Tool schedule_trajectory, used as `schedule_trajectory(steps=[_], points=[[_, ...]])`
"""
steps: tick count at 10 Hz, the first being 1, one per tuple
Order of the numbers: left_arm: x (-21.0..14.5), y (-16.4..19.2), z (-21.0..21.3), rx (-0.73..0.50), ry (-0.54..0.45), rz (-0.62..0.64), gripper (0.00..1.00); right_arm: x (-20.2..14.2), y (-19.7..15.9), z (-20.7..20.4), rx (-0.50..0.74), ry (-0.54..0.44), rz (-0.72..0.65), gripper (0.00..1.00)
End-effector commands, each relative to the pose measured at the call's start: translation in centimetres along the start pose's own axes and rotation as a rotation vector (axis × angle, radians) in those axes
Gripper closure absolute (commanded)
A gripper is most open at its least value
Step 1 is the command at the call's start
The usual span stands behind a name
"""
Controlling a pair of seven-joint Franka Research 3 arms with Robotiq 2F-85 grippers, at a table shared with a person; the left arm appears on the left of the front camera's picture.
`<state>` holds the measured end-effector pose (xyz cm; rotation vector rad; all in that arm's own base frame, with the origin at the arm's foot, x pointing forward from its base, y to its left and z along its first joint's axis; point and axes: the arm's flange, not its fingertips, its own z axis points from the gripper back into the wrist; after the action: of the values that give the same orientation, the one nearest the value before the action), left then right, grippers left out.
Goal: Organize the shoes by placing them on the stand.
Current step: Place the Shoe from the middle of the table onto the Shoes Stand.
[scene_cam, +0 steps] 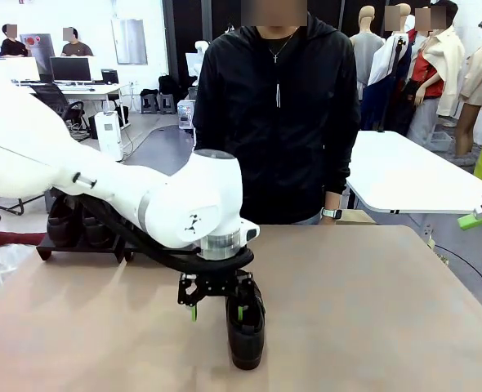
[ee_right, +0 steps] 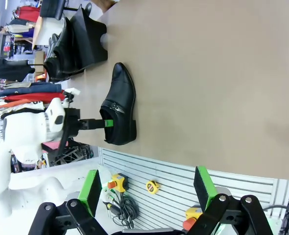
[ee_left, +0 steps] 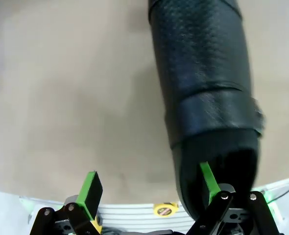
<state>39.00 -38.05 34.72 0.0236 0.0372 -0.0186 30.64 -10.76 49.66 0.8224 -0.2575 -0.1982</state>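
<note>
Your left gripper [scene_cam: 217,307] stands spread, one pad inside the glossy black leather loafer [scene_cam: 247,331] near the tabletop's near edge; it grasps nothing. Closing off-centre could tip the shoe over.

One shoe [scene_cam: 246,325] is lying alone near the middle of the table [scene_cam: 388,310], toward the robot's edge, and the left gripper [scene_cam: 217,311] is hanging over its heel end with jaws standing wide, one green pad [ee_left: 208,180] reaching into the shoe's opening and the other over bare table. The left arm [scene_cam: 102,196] is stretching across from the left edge, blocking the path to the stand [scene_cam: 82,245] at the far left corner, where other shoes [ee_right: 61,49] are already sitting. The right half of the table is lying bare, giving free passage. A person [scene_cam: 278,114] is standing at the far edge. The right gripper [ee_right: 147,196] is hanging wide apart beyond the table's edge.
</note>
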Motion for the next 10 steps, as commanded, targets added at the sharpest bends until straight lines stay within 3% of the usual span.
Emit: schedule_trajectory(steps=[1,2,3,4,5,10], points=[[1.0,-1.3,0.2,0.011,-0.017,0.008,0.0,0.0,0.2,0.3,0.013,-0.001,0.005,0.0],[1.0,-1.6,0.4,0.013,-0.059,0.018,0.0,0.0,0.2,0.3,0.013,-0.001,0.005,0.0],[0.9,-2.1,0.7,0.02,-0.112,0.015,0.2,0.0,0.2,0.3,0.013,-0.001,0.005,0.0],[0.8,-2.3,1.0,0.019,-0.13,0.0,0.79,0.0,0.2,0.3,0.013,-0.001,0.005,0.0],[0.8,-2.3,1.1,0.012,-0.129,0.007,1.0,0.0,0.2,0.3,0.013,-0.001,0.005,0.0],[0.7,-2.1,1.0,0.016,-0.128,-0.007,1.0,0.0,0.2,0.3,0.013,-0.001,0.005,0.0]])
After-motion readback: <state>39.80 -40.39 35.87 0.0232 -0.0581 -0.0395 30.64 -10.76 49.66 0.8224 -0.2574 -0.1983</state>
